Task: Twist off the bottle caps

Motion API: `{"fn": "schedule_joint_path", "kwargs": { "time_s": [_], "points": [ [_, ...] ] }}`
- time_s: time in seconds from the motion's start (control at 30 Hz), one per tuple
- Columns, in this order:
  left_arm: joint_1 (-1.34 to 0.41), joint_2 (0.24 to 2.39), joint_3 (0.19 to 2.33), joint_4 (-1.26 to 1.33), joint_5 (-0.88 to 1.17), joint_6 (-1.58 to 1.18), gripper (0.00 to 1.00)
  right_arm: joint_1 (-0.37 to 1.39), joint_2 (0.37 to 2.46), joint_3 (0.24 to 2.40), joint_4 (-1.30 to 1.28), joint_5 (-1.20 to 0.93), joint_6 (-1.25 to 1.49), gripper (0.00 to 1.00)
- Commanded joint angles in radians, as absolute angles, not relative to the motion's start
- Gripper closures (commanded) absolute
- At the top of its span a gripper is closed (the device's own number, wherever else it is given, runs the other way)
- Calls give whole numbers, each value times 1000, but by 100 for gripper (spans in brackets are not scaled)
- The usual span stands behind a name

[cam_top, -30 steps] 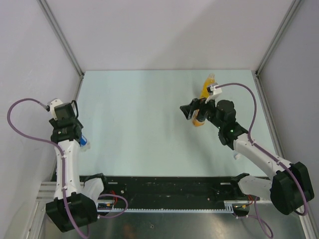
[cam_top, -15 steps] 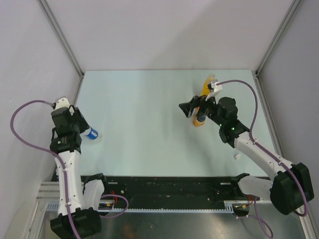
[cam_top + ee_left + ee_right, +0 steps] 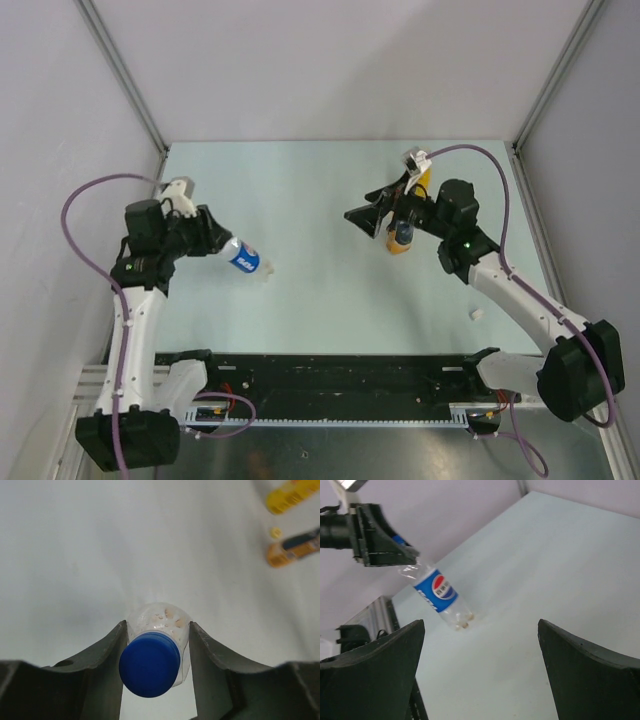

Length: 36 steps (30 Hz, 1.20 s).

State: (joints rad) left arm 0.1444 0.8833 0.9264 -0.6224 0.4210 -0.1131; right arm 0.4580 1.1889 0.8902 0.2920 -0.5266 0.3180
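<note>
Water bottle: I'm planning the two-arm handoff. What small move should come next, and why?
Probably bring the open right gripper toward the labelled body of the water bottle. The left gripper is shut on its neck, holding it tilted, the blue cap is on, and nothing braces the body for twisting.

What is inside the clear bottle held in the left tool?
A few small tan specks sit at the base of the clear bottle. The blue label covers its middle, and the left tool and blue cap hide the neck, so nothing more can be told.
</note>
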Motion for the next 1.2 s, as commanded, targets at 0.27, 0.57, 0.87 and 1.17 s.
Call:
{"fn": "schedule_joint_path", "kwargs": {
  "time_s": [0.27,0.57,0.87,1.17],
  "points": [
    [-209,1071,1129,-596,571,-44,63,542,1336,1033,196,-888,272,1],
    [-416,1178,1293,-596,715,-7,64,603,1414,1056,198,-946,256,1],
    [-500,1217,1351,-597,832,34,65,622,1435,1066,214,-1017,253,1],
    [-516,1231,1399,-589,853,37,63,643,1449,1068,303,-1118,306,14]
  ]
}}
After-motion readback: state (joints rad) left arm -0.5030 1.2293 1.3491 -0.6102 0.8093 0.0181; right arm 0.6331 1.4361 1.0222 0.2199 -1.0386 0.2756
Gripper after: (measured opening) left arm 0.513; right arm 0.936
